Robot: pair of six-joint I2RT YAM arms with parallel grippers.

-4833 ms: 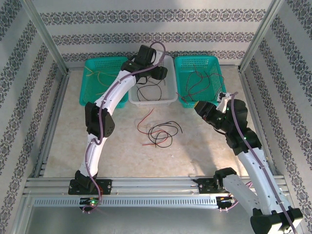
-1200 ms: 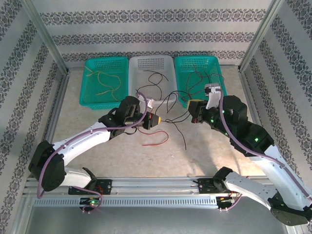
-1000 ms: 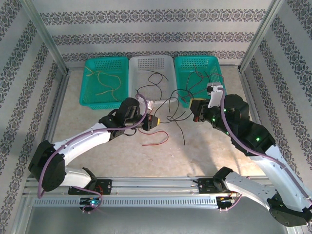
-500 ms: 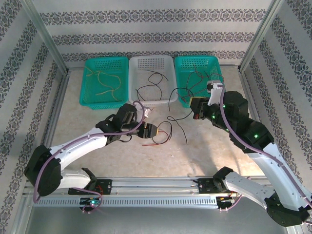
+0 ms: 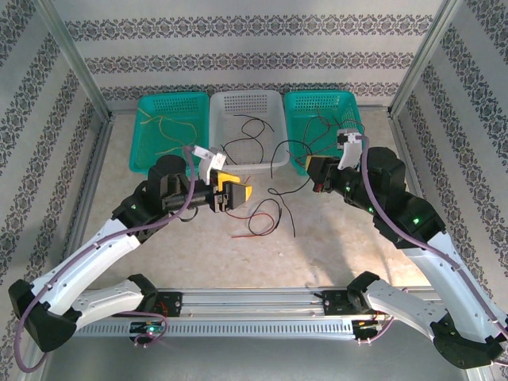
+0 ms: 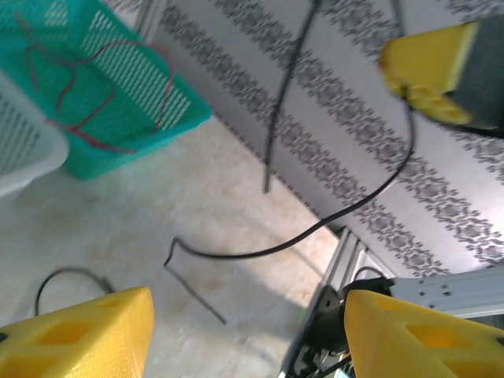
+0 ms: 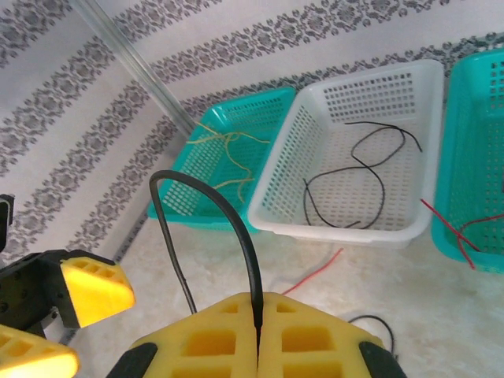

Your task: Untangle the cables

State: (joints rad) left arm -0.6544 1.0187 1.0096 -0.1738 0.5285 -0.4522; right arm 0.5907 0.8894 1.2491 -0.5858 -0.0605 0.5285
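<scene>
My right hand (image 7: 258, 305) sits off the right front corner of the white basket (image 5: 244, 98), fingers pressed together on a black cable (image 7: 229, 214) that arches up from the grip and trails to the table (image 5: 317, 255) in front of that basket. My left hand (image 5: 232, 190) is in front of the basket's left front corner, fingers spread wide on nothing, near a black loop (image 5: 268, 213) and a red cable (image 5: 252, 234) on the table. Another black cable (image 7: 370, 169) lies inside the white basket, yellow cables (image 7: 224, 153) lie in the green basket to its left (image 5: 171, 101), and red cables (image 7: 445, 218) in the green basket to its right (image 5: 321, 98).
</scene>
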